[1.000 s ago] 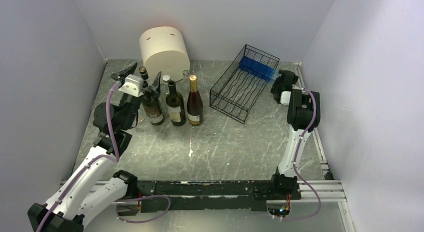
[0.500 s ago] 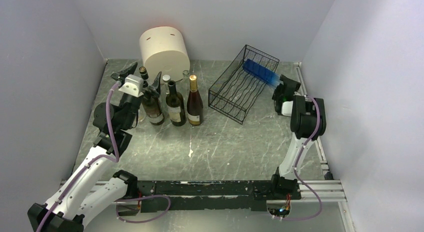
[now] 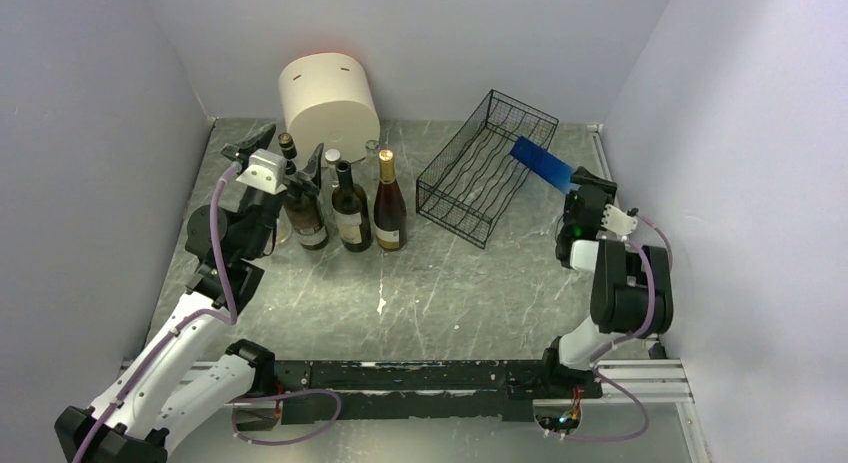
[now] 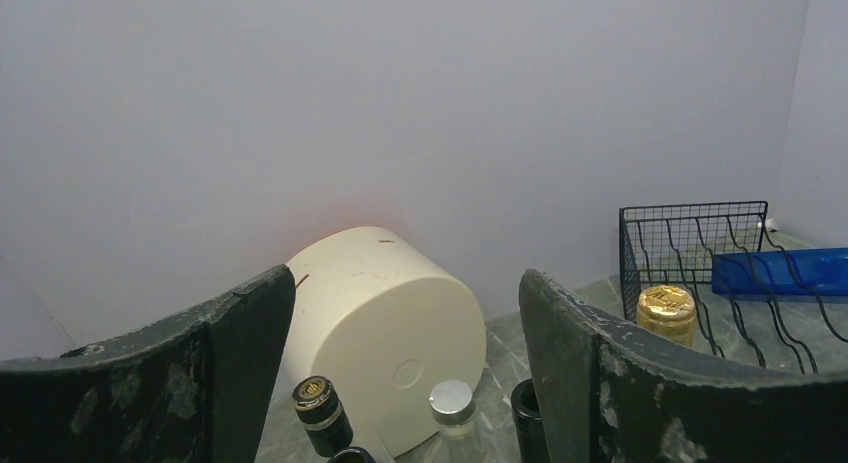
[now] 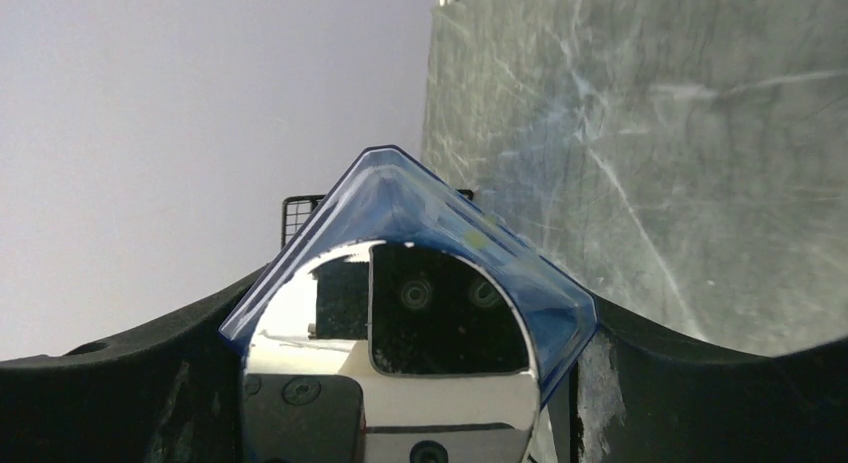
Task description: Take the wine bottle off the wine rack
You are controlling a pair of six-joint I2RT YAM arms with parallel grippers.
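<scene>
The black wire-mesh wine rack sits at the back right, with its wavy rows bare. My right gripper is shut on the capped end of the blue wine bottle. It holds the bottle slanted, with the far end over the rack's wavy rows. In the right wrist view the blue bottle and its mirror-like cap fill the space between my fingers. The rack's corner shows behind it. My left gripper is open and empty above the standing bottles. Its wrist view shows the rack and the blue bottle.
A cream cylinder lies at the back left. Several dark bottles and one with a gold cap stand upright left of the rack. Walls close in on the left, back and right. A rail runs along the table's right edge.
My right arm has drawn back toward the near right and pulled the blue bottle out across the rack's right rim. The left arm has not moved.
</scene>
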